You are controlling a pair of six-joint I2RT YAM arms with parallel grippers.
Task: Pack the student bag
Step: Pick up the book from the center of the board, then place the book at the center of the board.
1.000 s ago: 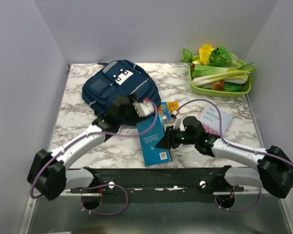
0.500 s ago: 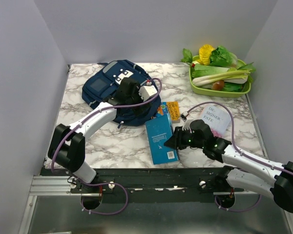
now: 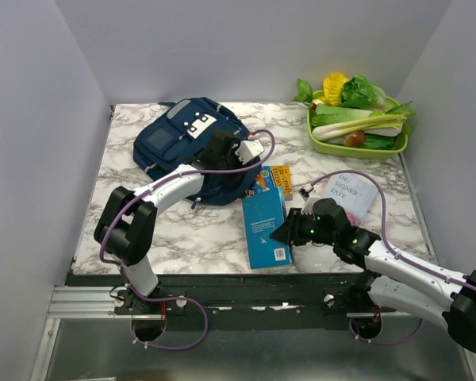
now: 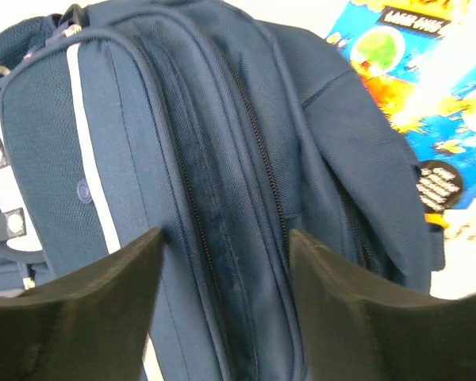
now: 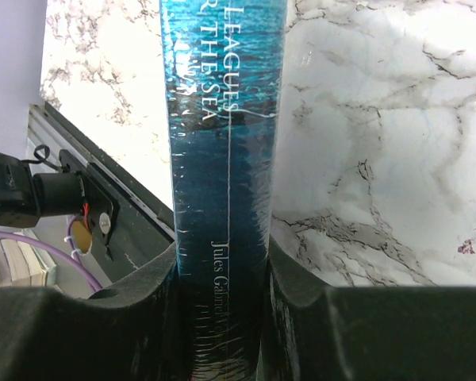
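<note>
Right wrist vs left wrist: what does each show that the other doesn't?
Only right wrist: the right gripper shut on a teal book, spine toward the camera, with the marble table and the metal rail at its edge below. Only left wrist: the left gripper open over the student bag and its zips, plus an orange and blue booklet at upper right. Shared: no object that I can tell; each shows only its own gripper at the bottom edge.

In the right gripper, the book [image 3: 266,228] is before and right of the student bag [image 3: 178,143].
</note>
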